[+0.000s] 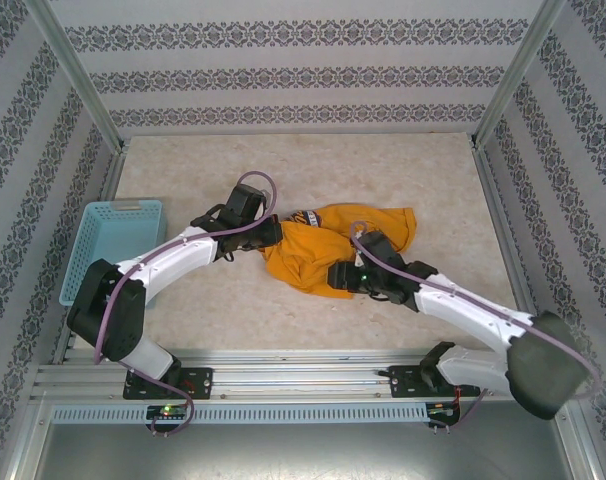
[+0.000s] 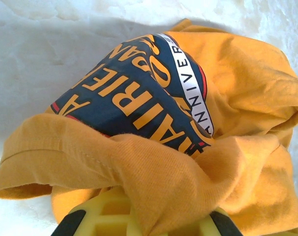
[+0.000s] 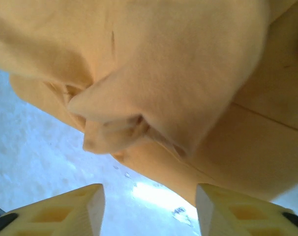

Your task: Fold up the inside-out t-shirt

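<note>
Item under inspection: mustard orange-yellow short-sleeved cotton t-shirt [image 1: 318, 255]. It lies crumpled in a loose heap near the middle of the pale speckled tabletop [image 1: 183, 170], between my two arms. It is not flat, and no fold lines are in evidence.

Left claw [image 1: 270, 232]: it sits at the heap's left edge. In the left wrist view the claw [image 2: 149, 219] is closed, with a bunch of orange cloth gathered down between its yellow fingers [image 2: 90, 219]. I record this as a grip on the shirt. Just beyond that bunch, the shirt's dark navy round emblem [image 2: 134, 93] faces up. It carries orange lettering and a curved white band of text, and it is creased and partly covered by a hemmed orange edge. From above, a small part of the emblem [image 1: 303, 217] shows at the top of the heap.

Right claw [image 1: 338, 275]: it sits at the heap's near right side. In the right wrist view the claw [image 3: 149, 201] stands partly open, its two yellow fingers [image 3: 75, 209] apart, with bare tabletop between them. It grips nothing. Plain orange cloth hangs in folds just beyond the fingertips. Whether it brushes them, I cannot tell.

Other: a light blue plastic lattice basket [image 1: 123, 205] stands at the table's left edge, well apart from the shirt.
</note>
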